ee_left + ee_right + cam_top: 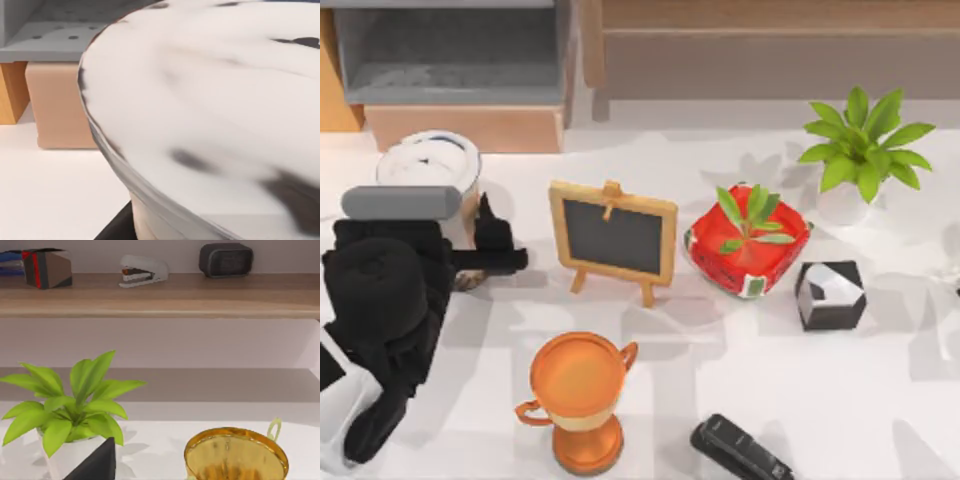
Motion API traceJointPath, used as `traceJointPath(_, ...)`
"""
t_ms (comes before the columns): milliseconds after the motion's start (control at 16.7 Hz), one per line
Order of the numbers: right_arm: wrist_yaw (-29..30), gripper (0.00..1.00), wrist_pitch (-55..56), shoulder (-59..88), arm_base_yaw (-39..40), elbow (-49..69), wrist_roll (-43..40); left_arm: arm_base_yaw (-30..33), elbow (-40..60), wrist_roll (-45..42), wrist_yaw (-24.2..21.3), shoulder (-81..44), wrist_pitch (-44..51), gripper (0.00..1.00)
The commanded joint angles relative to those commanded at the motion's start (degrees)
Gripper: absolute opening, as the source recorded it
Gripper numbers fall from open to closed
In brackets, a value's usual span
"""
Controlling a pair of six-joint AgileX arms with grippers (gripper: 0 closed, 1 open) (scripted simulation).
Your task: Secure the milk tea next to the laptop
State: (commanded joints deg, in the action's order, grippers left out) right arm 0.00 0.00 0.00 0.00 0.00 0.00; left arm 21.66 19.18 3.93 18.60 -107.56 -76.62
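- Left gripper point(490, 245): near the tabletop's left edge, toward the far side, black fingers point(492, 232) reaching to the near right flank of the milk tea point(432, 165). Finger state: cannot tell, whether spread, pressed together or pinching the cup wall.
- Milk tea: upright at the far left of the tabletop, white domed lid point(210, 100) facing up, long axis vertical; lies just beyond the left gripper, touching or nearly so. Contact not confirmable.
- Left wrist view: lid very close to the lens, cup wall below it barely visible; drink and pearls not discernible.
- Nearer arm: left, by a wide margin. Right gripper position not established; right wrist view looks toward the green plant point(70, 405) and a gold cup point(235, 455).
- Laptop: not identifiable on the tabletop; target spot cannot be fixed.
- Hidden or cut off: lower cup body behind the left arm in the top view; black object point(738, 450) at the near edge cropped.
- Other items: chalkboard easel point(613, 238), orange trophy point(578, 395), red pot point(750, 250), dark cube point(830, 293) spread right of the cup.
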Motion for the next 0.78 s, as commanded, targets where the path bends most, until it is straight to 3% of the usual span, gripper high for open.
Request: traceJointPath(780,0.0,1.00,0.0,0.0,0.0,0.0,0.0,-0.5,1.1,-0.5,-0.5,4.9,2.9,0.00)
